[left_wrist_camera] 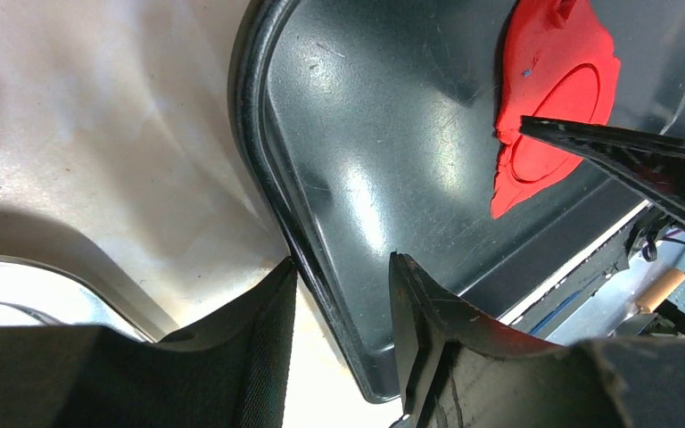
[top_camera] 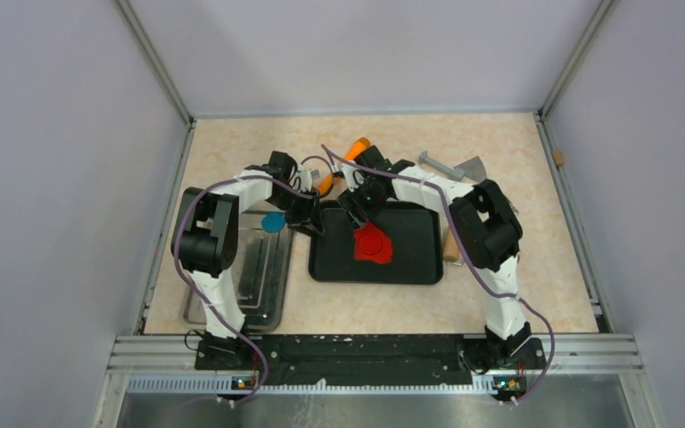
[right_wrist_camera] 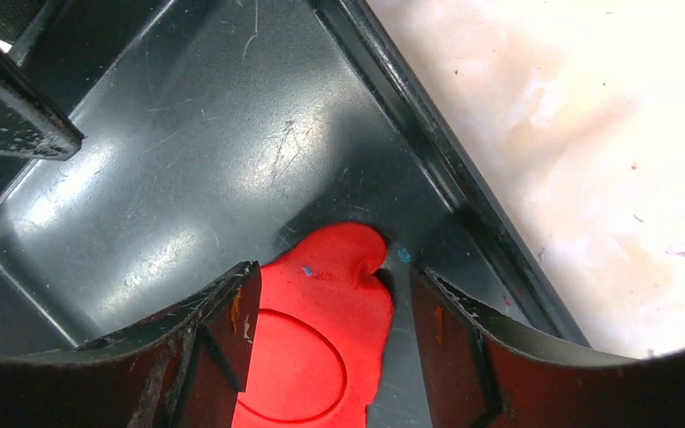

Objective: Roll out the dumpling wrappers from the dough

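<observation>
1. Grey matt walls (top_camera: 53,134) enclose the workspace on three sides, joined by metal corner posts.
2. A beige, mottled tabletop (top_camera: 366,308) with a smooth, stone-like pattern is seen beneath everything.
3. A black plastic tray (top_camera: 415,254), rectangular with rounded corners and a raised rim, lies at the middle; its glossy floor is finely scratched.
4. A shiny metal tray (top_camera: 263,281) is set just left of it.
5. The dough (top_camera: 373,243) lies flat on the middle of the black tray as a bright red sheet of irregular outline, with a circular groove pressed into its smooth surface.
6. The right gripper (right_wrist_camera: 332,270) is held just above the dough, its jaws spread wide and nothing grasped; red smears are seen on its dark fingers (right_wrist_camera: 214,357).
7. The left gripper (left_wrist_camera: 343,267) is placed astride the black tray's rim, jaws partly apart; whether the rim is pinched cannot be told.
8. A blue disc (top_camera: 273,222) rests at the metal tray's far edge.
9. A tiny blue speck (right_wrist_camera: 306,269) is stuck on the dough.
</observation>
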### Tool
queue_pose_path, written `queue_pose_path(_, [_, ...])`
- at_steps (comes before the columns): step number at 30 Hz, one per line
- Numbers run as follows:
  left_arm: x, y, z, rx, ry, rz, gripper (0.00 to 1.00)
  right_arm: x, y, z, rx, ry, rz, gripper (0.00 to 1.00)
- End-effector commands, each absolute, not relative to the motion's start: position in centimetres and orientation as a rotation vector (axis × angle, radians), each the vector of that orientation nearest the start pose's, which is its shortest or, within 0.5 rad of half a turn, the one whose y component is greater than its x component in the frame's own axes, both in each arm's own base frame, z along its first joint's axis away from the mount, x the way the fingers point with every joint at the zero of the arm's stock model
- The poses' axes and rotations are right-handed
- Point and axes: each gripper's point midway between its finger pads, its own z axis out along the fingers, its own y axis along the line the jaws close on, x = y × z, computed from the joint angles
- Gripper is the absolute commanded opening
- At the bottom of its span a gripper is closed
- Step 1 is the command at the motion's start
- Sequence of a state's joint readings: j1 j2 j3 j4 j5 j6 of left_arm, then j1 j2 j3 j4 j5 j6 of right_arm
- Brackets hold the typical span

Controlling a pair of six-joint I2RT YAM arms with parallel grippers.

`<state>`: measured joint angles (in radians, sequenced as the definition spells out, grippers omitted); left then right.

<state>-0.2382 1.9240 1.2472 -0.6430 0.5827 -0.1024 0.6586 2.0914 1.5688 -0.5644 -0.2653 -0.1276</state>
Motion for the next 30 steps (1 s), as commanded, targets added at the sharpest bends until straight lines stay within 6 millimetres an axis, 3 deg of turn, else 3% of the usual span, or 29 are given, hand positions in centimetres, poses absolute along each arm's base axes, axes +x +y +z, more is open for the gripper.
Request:
queue_pose_path(1, [32.8,-18.5,4.2,0.325,2.807,-0.936,0.46,35.3,33.4,3.3,-1.129,2.429,0.54,0.65])
queue_pose_path(4, [32.7,-18.5,4.1,0.324,2.81,-0.938,0.46,35.3,32.4,1.7,-1.149,2.45,0.416,0.66])
queue_pose_path(9, [32.9,-18.6,4.1,0.32,2.808,-0.943,0.46,33.1,31.9,0.2,-1.177,2.491,0.338,0.62])
queue_pose_path(15, [33.1,-18.7,4.2,0.32,2.806,-0.948,0.46,31.9,29.7,-1.4,-1.056,2.593,0.192,0.51])
queue_pose_path(21, [33.2,-18.7,4.3,0.322,2.808,-0.943,0.46,29.1,28.6,-2.9,-1.01,2.712,0.206,0.36])
queue_pose_path(25, [33.2,-18.7,4.3,0.326,2.804,-0.942,0.46,28.7,29.6,-2.6,-1.068,2.679,0.231,0.24])
queue_pose_path(30, [33.2,-18.7,4.1,0.323,2.81,-0.944,0.46,30.1,31.3,-0.7,-1.085,2.604,0.25,0.03])
